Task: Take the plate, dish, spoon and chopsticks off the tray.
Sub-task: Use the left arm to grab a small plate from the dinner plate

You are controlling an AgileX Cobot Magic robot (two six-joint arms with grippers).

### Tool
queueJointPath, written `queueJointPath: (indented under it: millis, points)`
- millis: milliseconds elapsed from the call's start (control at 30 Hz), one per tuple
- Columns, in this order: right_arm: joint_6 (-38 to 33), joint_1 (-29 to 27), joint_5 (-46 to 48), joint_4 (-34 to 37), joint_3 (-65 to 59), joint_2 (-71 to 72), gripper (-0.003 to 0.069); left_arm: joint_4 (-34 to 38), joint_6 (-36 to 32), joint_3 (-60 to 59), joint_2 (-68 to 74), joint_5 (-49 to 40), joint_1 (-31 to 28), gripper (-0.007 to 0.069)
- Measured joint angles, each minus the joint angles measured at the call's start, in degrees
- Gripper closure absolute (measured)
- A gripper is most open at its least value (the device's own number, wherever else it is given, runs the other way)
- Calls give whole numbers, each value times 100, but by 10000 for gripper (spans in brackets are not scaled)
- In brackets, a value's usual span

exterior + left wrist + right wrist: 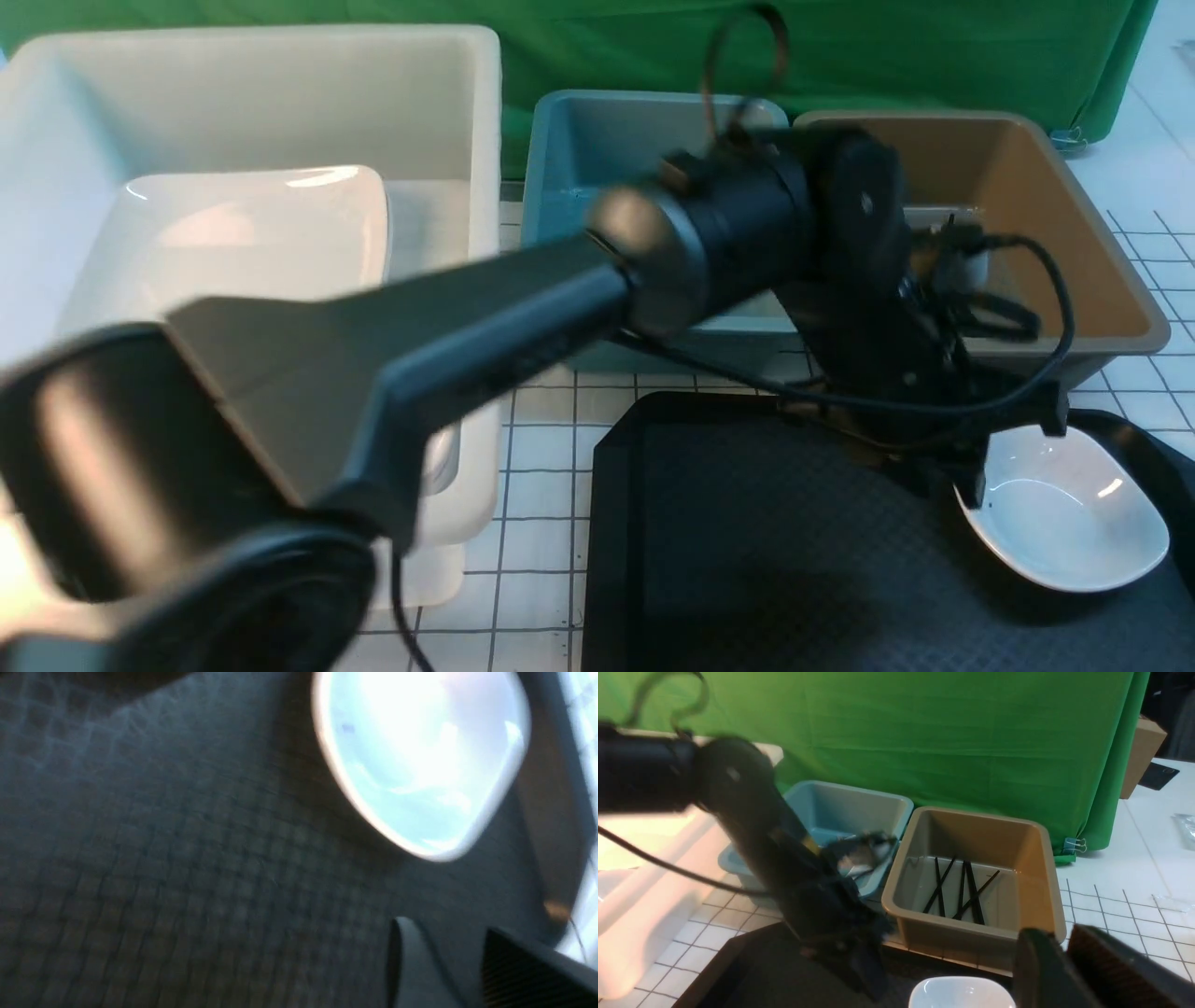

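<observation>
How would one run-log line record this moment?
left gripper: open, over tray, near dish | dish: on tray | plate: in white bin | chopsticks: in brown bin | spoon: unclear

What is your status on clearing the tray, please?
Left gripper open, empty, near the dish. Right gripper state unclear. Dish on tray; plate in white bin, chopsticks in brown bin. Nothing blocking the dish.

Green cloth backdrop (924,732) hangs behind a white tabletop (1120,868) with grid lines.
</observation>
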State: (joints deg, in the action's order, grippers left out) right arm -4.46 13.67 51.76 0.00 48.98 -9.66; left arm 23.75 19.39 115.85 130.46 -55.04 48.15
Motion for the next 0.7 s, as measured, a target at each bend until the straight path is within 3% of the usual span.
queueJointPath:
  millis: [133,267,700]
  points:
    - [0,0,6,0,0,0,552,211,185,42,415,564,2,255]
    - [2,0,6,0,0,0,546,404,198,42,632,1051,2,215]
    - [25,0,17,0,0,0,536,772,203,68,996,1750,2,253]
